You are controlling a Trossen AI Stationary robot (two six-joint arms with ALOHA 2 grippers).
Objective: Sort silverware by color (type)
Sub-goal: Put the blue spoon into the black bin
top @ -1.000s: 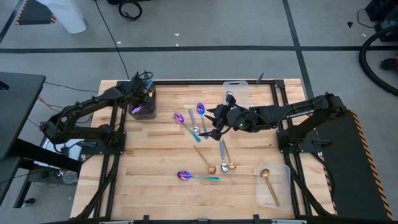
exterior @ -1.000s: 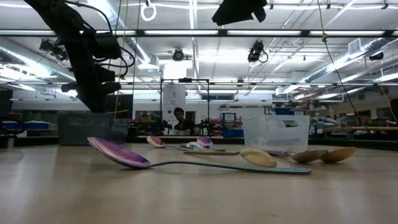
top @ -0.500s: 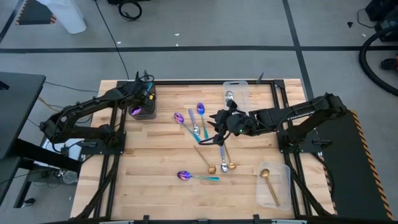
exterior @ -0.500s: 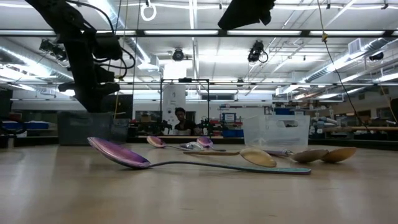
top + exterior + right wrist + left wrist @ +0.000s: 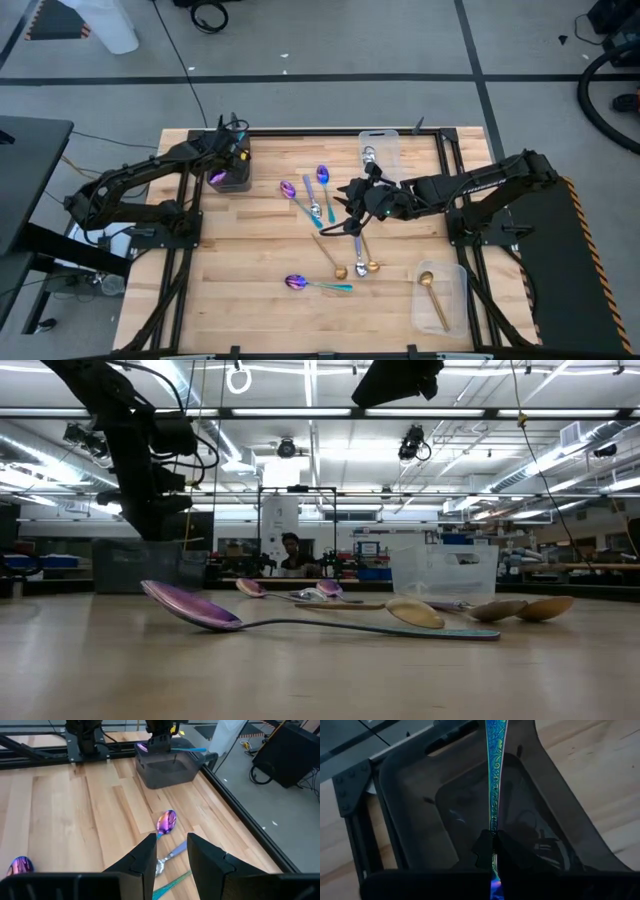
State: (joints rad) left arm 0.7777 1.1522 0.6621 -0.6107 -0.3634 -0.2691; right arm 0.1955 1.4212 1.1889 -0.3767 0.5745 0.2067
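My left gripper point(image 5: 224, 166) hangs over the dark bin point(image 5: 233, 178) at the table's far left, shut on a purple-bowled spoon with a teal handle point(image 5: 493, 775). My right gripper point(image 5: 350, 207) is open above the middle of the table, where purple-bowled spoons point(image 5: 288, 189) point(image 5: 166, 821) and a silver-bowled, lavender-handled spoon point(image 5: 314, 207) point(image 5: 165, 863) lie flat. Nearer lie two gold spoons point(image 5: 340, 270), another silver-bowled one point(image 5: 361, 269) and another purple-and-teal one point(image 5: 296, 282) point(image 5: 190, 605). One gold spoon point(image 5: 428, 284) lies in the near clear bin. One silver spoon point(image 5: 370, 154) lies in the far clear bin. My left gripper pinches the purple-and-teal spoon between its two fingers point(image 5: 482, 851) from above, at the neck of the handle point(image 5: 493, 831) close to the bowl. The spoon is lifted clear and about level over the dark bin, its teal handle point(image 5: 192, 749) sticking out to one side.
A clear bin point(image 5: 381, 146) stands at the far edge and another point(image 5: 445, 300) at the near right corner. Black frame rails point(image 5: 185, 215) run along both sides of the wooden table. Bare wood point(image 5: 250, 250) lies left of the spoons.
My right gripper has drifted a little toward the table's near edge, staying open above the middle spoons. The spoons on the table have not moved.
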